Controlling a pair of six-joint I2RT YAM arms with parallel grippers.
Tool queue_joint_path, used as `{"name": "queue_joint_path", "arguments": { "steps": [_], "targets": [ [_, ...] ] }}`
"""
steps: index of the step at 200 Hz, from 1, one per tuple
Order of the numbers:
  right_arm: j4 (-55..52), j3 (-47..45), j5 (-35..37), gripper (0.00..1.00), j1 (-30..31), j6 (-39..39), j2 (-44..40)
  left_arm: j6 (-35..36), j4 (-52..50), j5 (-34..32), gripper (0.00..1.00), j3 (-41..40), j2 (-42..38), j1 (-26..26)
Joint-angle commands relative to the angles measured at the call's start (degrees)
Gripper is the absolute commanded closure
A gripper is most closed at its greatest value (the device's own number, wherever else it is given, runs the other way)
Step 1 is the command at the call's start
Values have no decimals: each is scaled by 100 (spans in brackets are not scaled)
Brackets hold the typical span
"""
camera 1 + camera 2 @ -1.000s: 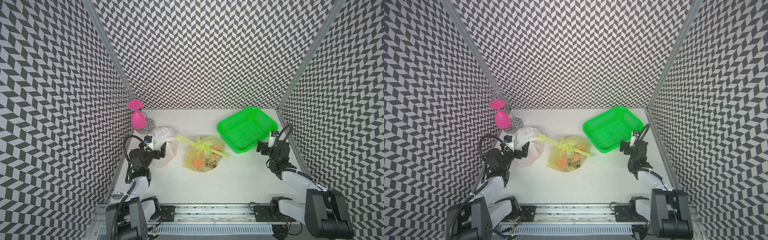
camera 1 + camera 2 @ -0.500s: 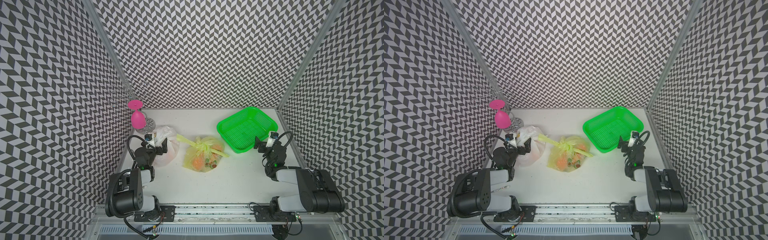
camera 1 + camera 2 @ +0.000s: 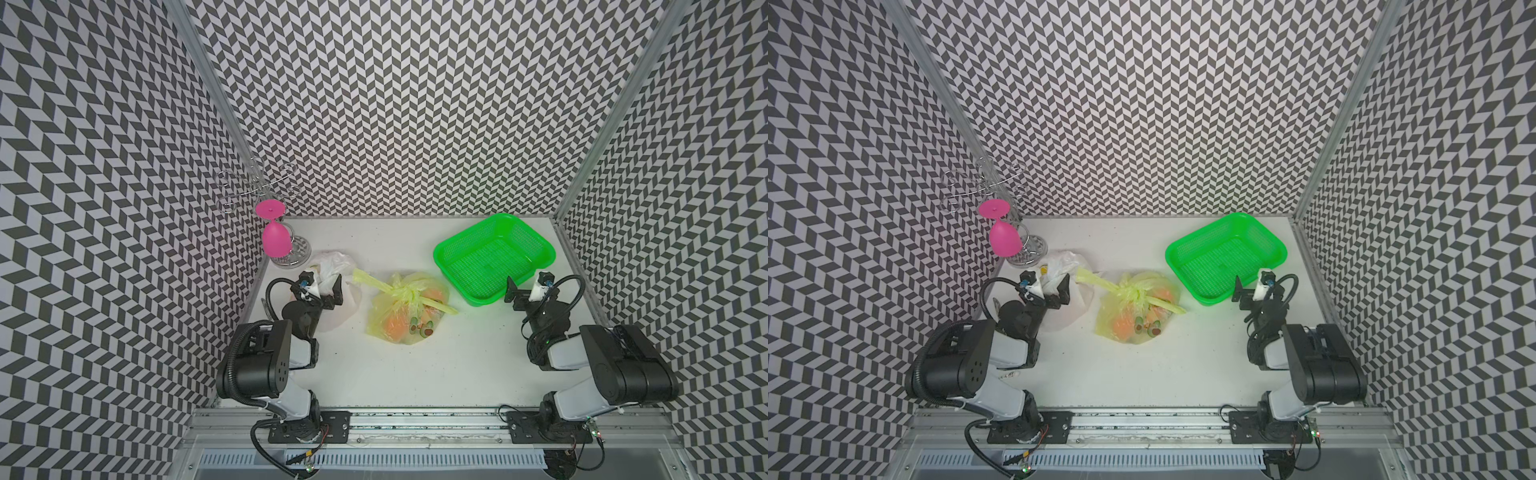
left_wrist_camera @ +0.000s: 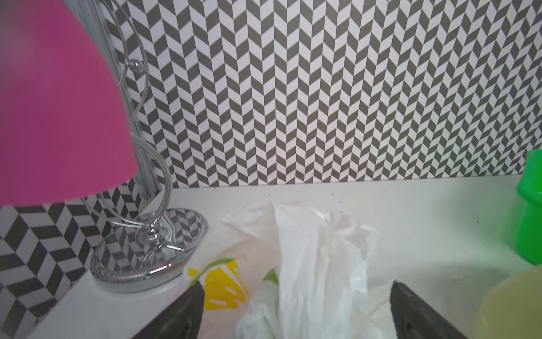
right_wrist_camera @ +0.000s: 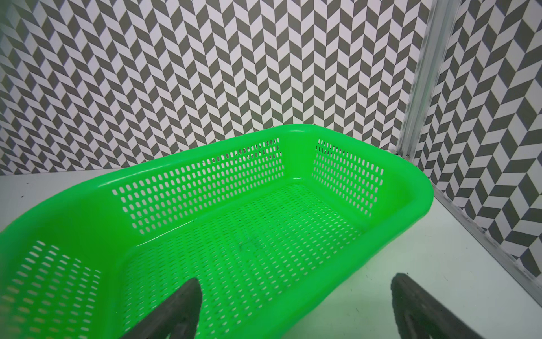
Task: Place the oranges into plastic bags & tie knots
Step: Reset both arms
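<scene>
A yellow-green plastic bag [image 3: 409,309] [image 3: 1138,311] lies mid-table with oranges [image 3: 395,326] [image 3: 1123,328] showing through it. Its handles are tied in a knot [image 3: 409,291] [image 3: 1133,289] with loose ends sticking out. To its left lies the white lemon-print bag [image 3: 332,266] [image 3: 1067,264]; its contents barely show. My left gripper [image 3: 322,282] [image 3: 1046,282] is open just in front of it. In the left wrist view, the bag's bunched white top [image 4: 308,258] stands between the open gripper's [image 4: 297,283] fingers, ungripped. My right gripper [image 3: 527,282] [image 3: 1252,282] [image 5: 296,278] is open and empty at the basket's near edge.
The green mesh basket [image 3: 440,253] [image 3: 1169,253] [image 5: 205,152] sits at the back right with nothing in it. A pink goblet [image 3: 275,239] [image 3: 1004,241] [image 4: 58,117] hangs upside down on a chrome rack [image 4: 146,258] in the back left corner. Patterned walls enclose three sides.
Both arms' elbows have moved forward over the table's front edge, while the grippers stay open in about the same places. The bags and basket have not moved.
</scene>
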Motion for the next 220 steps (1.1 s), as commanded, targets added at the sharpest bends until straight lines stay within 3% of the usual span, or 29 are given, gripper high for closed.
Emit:
{"name": "queue_joint_path", "arguments": {
  "steps": [1,180,192,204,220],
  "targets": [
    [305,108,76,0,34,21,27,38,-261,-200,0,34,-59,-49],
    [257,102,90,0,43,2,38,78,-328,-257,0,76,-53,-104],
    [257,108,90,0,43,-2,41,217,62,79,0,-198,-127,-92],
    [257,108,91,0,43,-1,40,332,1096,353,0,-757,-146,-86],
    [257,108,94,0,43,-1,41,-213,1733,-482,0,-846,134,20]
  ]
}}
